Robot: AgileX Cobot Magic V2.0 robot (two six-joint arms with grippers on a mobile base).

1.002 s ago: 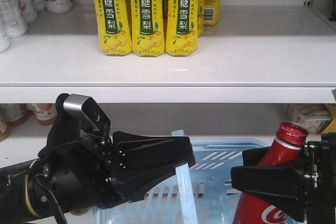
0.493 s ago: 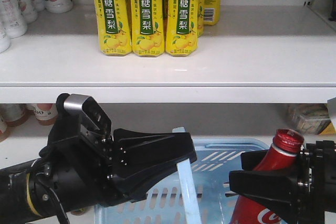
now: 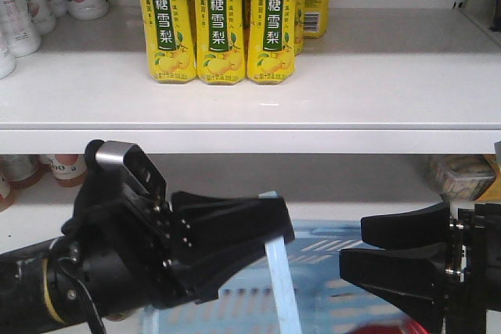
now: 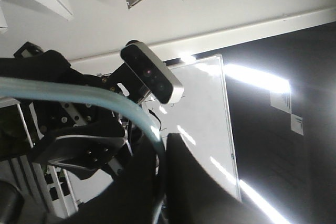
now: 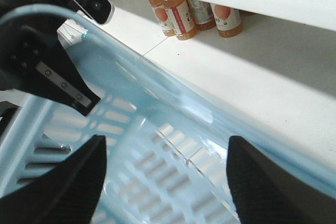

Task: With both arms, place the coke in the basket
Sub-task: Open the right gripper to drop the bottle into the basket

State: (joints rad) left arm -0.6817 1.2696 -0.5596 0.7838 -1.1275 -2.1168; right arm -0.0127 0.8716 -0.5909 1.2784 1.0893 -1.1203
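The left claw (image 3: 278,242) sits at 8 o'clock in the front view. It is pinched tight on the flat blue handle (image 3: 279,287) of the basket (image 3: 243,303). The band runs down between its fingers. The right claw (image 3: 354,245) is at 4 o'clock. Its two fingers are spread wide, with nothing between them. Its own camera looks past both fingers, down into the basket. The basket looks blurry in the front view. The coke (image 3: 383,328) is only a small red smear at 5 o'clock, at the very bottom edge, below the right claw. It is too blurry to tell if it stands or lies. Yellow bottles (image 3: 221,21) stand on the white shelf (image 3: 376,91) at 12 o'clock.
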